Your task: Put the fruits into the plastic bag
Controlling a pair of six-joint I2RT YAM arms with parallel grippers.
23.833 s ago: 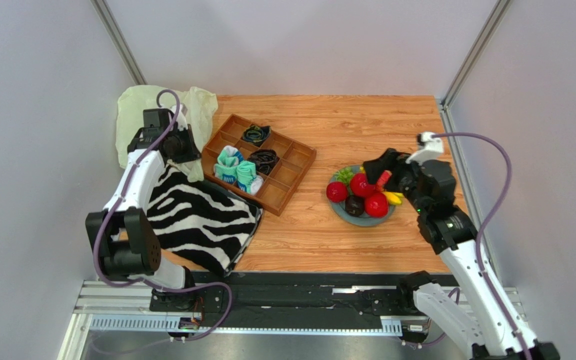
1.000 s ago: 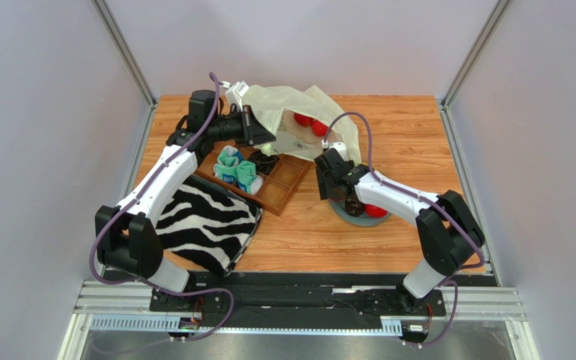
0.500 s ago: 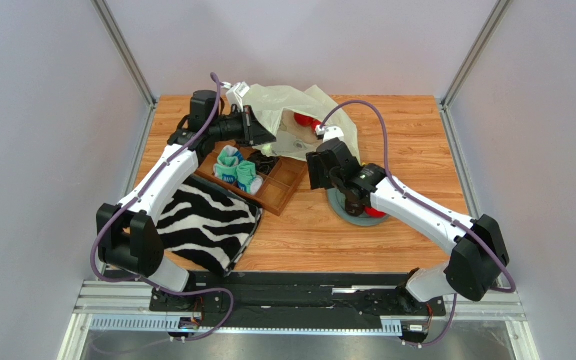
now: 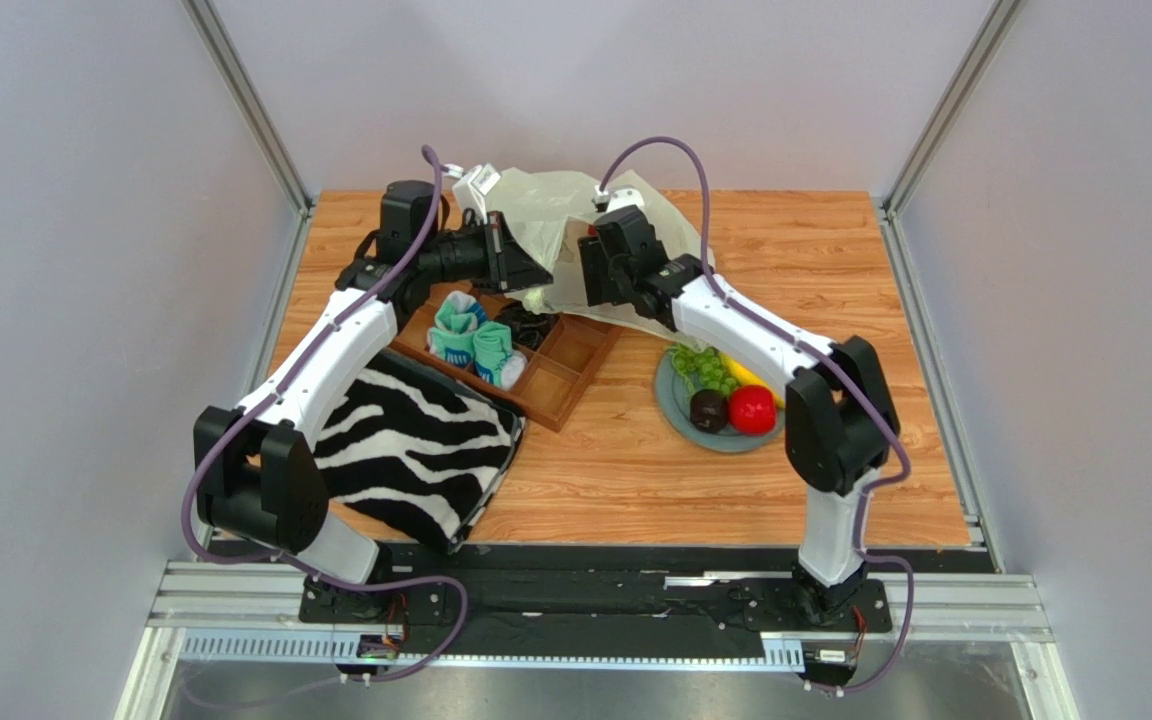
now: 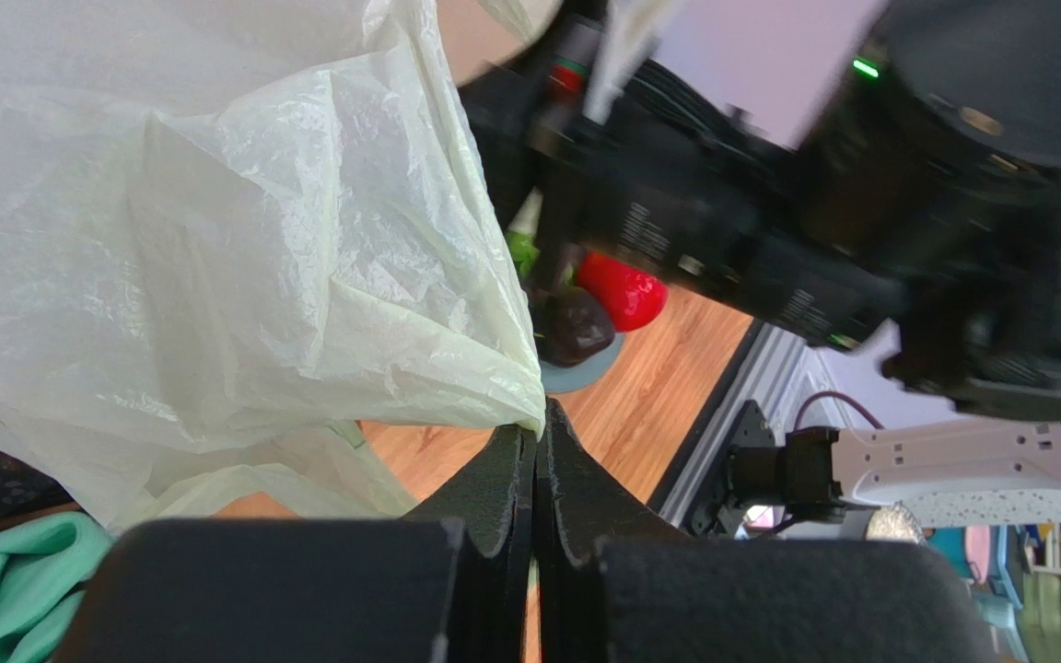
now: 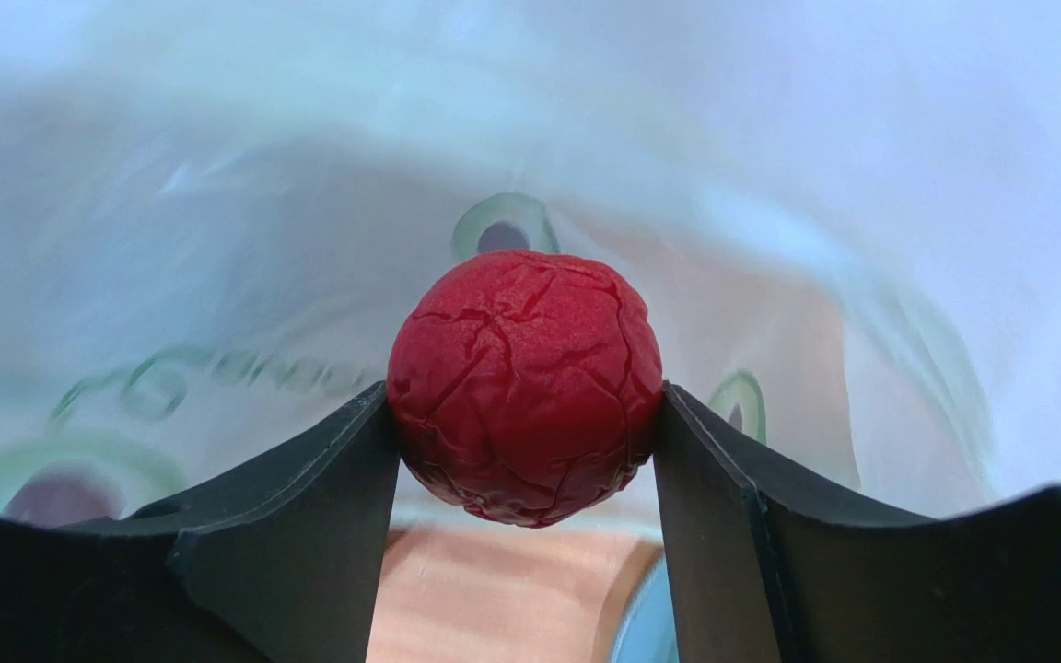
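Red crinkled fruit (image 6: 524, 384) (round) | pinched in right tool (image 6: 524, 404) | bag (image 6: 799, 152) behind

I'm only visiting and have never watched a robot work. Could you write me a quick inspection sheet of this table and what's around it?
Surface: wooden table, grain showing.
Job's things: plastic bag held up at the back; grey plate holds green grapes, a banana, a dark fruit and a smooth red fruit.
Clutter: wooden divider tray with rolled socks; zebra-striped cloth.
Grippers: left claw shut on the bag's edge; right claw shut on a wrinkled red fruit, bag film behind it.
Cables: purple cables loop along both arms.
Surroundings: pale walls; metal rail at the near edge.
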